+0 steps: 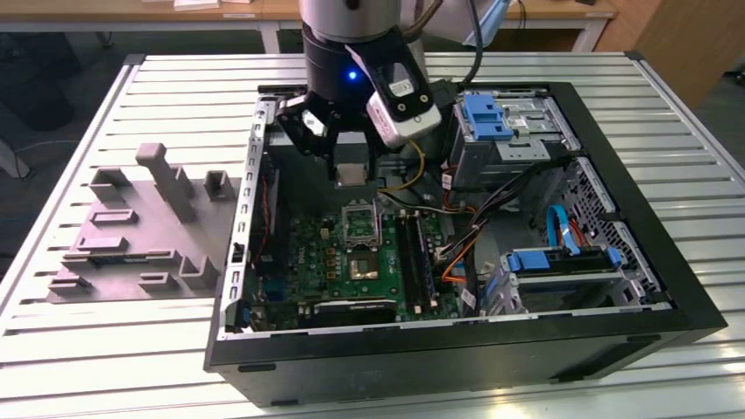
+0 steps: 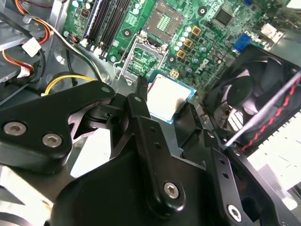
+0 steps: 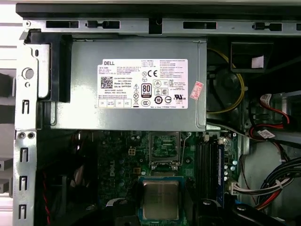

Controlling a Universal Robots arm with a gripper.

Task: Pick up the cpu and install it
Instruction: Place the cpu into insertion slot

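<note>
The gripper (image 1: 349, 166) is clenched on the cpu (image 2: 168, 96), its black fingers (image 2: 141, 110) pinching opposite edges so the pale metal top faces up. The chip hangs in the air inside the open computer case (image 1: 652, 262). It is raised above the green motherboard (image 1: 312, 255), just beside the silver socket frame (image 1: 358, 220) and apart from it. It is not seated: in the second wrist view the bare socket (image 2: 164, 21) lies open on the far side of that frame. To place it well, I judge the chip should be kept level and squared to the socket frame's edges. Its keyed corner should match the socket before any descent. It should then go straight down with no sideways slide, since the contacts would likely bend under a scrape. The frame's raised plate and the yellow cable (image 2: 66, 80) near it are the likeliest snags. The grip should ease off only once the chip sits flat by its own weight, never pressed home.
</note>
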